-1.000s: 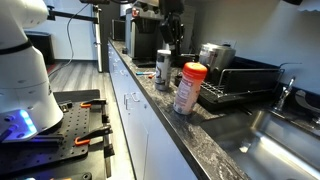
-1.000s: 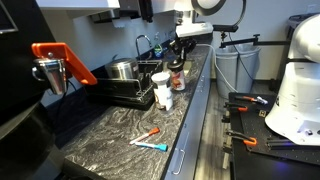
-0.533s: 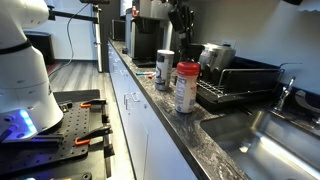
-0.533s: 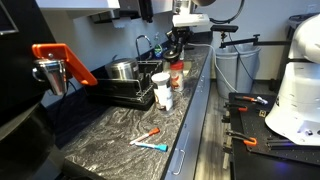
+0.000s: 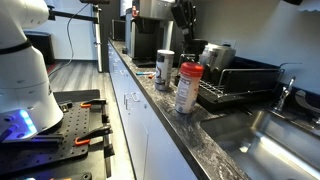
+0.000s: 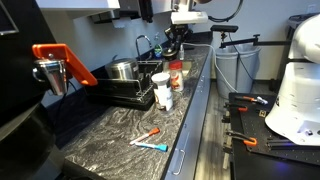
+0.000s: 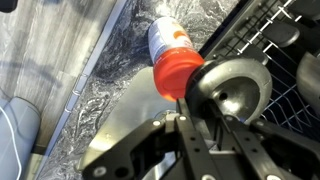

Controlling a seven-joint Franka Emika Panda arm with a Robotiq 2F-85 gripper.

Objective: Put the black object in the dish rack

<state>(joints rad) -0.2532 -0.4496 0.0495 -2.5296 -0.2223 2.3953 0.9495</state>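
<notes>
In the wrist view my gripper (image 7: 203,125) is shut on the black object (image 7: 236,92), a round dark cup-shaped piece with a shiny inside. It hangs above the red-lidded jar (image 7: 176,68) and the edge of the black wire dish rack (image 7: 272,28). In both exterior views the gripper (image 5: 183,16) (image 6: 173,40) is high over the counter, between the jar (image 5: 187,87) (image 6: 176,76) and the dish rack (image 5: 243,88) (image 6: 122,93). The black object itself is hard to make out there.
A steel pot (image 5: 214,55) (image 6: 122,70) stands in the rack. A second jar (image 5: 165,68) (image 6: 162,92) stands beside the red-lidded one. A coffee machine (image 5: 144,40) is at the back, a steel sink (image 5: 284,135) past the rack. Pens (image 6: 149,139) lie on the counter.
My gripper has risen and moved from over the jars towards the dish rack, still holding the black object. The red-lidded jar has shifted slightly; the other jar has not moved.
</notes>
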